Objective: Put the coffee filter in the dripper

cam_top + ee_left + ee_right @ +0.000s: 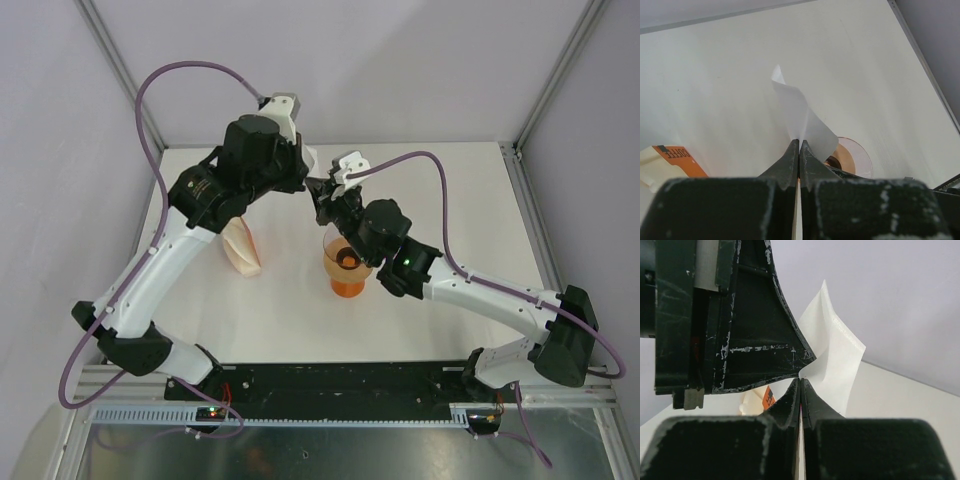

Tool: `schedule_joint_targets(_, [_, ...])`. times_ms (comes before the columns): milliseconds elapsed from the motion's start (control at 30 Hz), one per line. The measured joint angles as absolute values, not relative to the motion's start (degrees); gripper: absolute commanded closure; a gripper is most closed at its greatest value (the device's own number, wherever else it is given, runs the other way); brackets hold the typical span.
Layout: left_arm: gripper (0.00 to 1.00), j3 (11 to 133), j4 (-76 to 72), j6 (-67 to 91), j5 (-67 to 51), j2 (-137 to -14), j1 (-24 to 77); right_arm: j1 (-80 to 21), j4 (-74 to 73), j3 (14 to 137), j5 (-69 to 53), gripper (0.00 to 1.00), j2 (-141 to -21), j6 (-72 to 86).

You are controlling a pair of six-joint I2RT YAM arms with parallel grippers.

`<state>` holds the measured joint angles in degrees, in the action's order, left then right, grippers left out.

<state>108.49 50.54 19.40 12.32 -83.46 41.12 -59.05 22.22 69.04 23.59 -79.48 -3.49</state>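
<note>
The coffee filter point(801, 116) is a thin white paper sheet, held in the air between both arms. My left gripper point(799, 142) is shut on its lower edge, and the paper fans out above the fingertips. My right gripper point(800, 380) is shut on the same filter point(837, 357), right beside the left gripper's finger point(757, 325). In the top view the two grippers meet point(320, 195) just behind the dripper point(340, 258), and the paper is partly hidden between them. The pinkish-orange dripper point(856, 156) stands upright on the table, below and to the right of the filter.
A cream stack of folded filters with an orange label point(242, 248) lies left of the dripper, and it also shows in the left wrist view point(667, 159). The white tabletop point(470, 200) is framed by metal posts at the back corners. Purple cables loop above both arms.
</note>
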Motion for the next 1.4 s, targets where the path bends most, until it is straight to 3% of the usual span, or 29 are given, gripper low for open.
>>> schedule_joint_targets(633, [1.00, 106.59, 50.59, 11.38, 19.20, -83.00, 41.32, -57.56, 17.04, 69.45, 30.85, 1.00, -77.69, -6.13])
schedule_joint_targets(900, [1.00, 106.59, 50.61, 10.94, 16.08, -82.76, 41.34, -57.58, 17.56, 69.45, 27.57, 0.78, -78.02, -6.24])
schedule_joint_targets(1067, [1.00, 106.34, 50.61, 10.92, 14.00, -82.74, 41.50, -57.58, 18.35, 69.47, 27.40, 0.74, -79.61, -6.81])
schedule_joint_targets(1267, [1.00, 105.73, 50.72, 10.90, 12.25, -82.74, 41.56, -57.56, 19.68, 69.47, 29.78, 0.62, -81.43, -9.15])
schedule_joint_targets(1333, [1.00, 105.73, 50.72, 10.90, 11.68, -82.74, 41.65, -57.56, 20.80, 69.49, 30.50, 0.63, -82.04, -9.78])
schedule_joint_targets(1400, [1.00, 105.73, 50.72, 10.90, 11.20, -82.74, 41.78, -57.32, 21.87, 69.58, 30.96, 0.75, -82.81, -10.44])
